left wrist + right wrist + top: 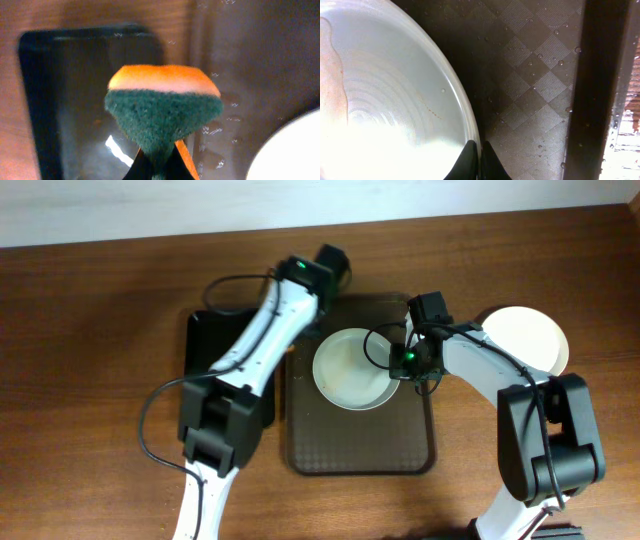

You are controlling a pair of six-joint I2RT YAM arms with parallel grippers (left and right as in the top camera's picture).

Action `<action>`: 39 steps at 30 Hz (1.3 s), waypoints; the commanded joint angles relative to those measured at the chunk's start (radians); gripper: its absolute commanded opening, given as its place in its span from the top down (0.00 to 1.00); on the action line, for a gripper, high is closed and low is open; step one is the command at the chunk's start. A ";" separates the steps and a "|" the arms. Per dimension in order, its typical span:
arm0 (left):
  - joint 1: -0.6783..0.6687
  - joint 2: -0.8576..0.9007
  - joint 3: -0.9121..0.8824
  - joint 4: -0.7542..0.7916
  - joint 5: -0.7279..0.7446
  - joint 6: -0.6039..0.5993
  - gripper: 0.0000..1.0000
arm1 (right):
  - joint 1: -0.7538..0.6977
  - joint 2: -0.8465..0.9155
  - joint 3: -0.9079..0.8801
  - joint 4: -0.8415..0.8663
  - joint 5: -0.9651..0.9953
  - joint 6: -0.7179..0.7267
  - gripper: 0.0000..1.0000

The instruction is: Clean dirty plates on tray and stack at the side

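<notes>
A white plate [352, 368] sits on the dark brown tray [360, 450], in its upper half. My right gripper [398, 363] is shut on this plate's right rim; the right wrist view shows the fingers [479, 157] pinching the rim, and a faint orange-red smear on the plate [385, 100] at its left. My left gripper [322, 300] is shut on a sponge [162, 107], green scouring side facing the camera with an orange back, held above the tray's top-left edge. Another white plate [528, 338] lies on the table to the right, off the tray.
A smaller glossy black tray [205, 340] lies left of the brown tray, partly under my left arm, and shows in the left wrist view [70, 100]. The brown tray's raised rim [597, 90] runs just right of my right gripper. Wooden table surrounds both.
</notes>
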 commanded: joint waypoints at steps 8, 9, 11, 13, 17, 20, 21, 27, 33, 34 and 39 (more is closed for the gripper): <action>0.320 -0.003 0.180 -0.253 0.369 0.305 1.00 | -0.006 0.040 -0.021 -0.016 0.069 -0.022 0.96; 0.335 -0.003 0.124 -0.241 0.369 0.307 1.00 | -0.006 0.040 -0.021 -0.016 0.069 -0.022 0.96; 0.359 -0.003 0.019 -0.200 0.369 0.305 0.96 | -0.006 0.040 -0.021 -0.016 0.069 -0.022 0.96; 0.378 -0.003 -0.042 -0.183 0.377 0.295 0.88 | -0.006 0.040 -0.021 -0.018 0.069 -0.022 0.96; 0.425 -0.079 -0.056 -0.211 0.409 0.295 0.02 | -0.006 0.040 -0.021 -0.017 0.069 -0.030 0.89; 0.453 -0.229 -0.056 -0.211 0.422 0.296 0.00 | -0.006 0.040 -0.020 -0.005 0.069 -0.048 0.96; 0.459 -0.265 -0.056 -0.212 0.421 0.296 0.00 | -0.006 0.040 -0.015 -0.007 0.066 -0.049 0.96; 0.546 -0.565 -0.056 -0.226 0.346 0.296 0.00 | 0.036 -0.024 0.283 -0.303 0.016 -0.197 0.96; 0.563 -0.659 -0.056 -0.294 0.322 0.296 0.00 | 0.240 -0.023 0.470 -0.244 0.018 -0.149 0.96; 0.563 -0.660 -0.056 -0.302 0.322 0.296 0.00 | 0.269 -0.020 0.470 -0.211 0.019 -0.149 0.96; 0.563 -0.660 -0.056 -0.301 0.322 0.296 0.00 | 0.448 0.043 0.469 0.096 0.127 -0.171 0.96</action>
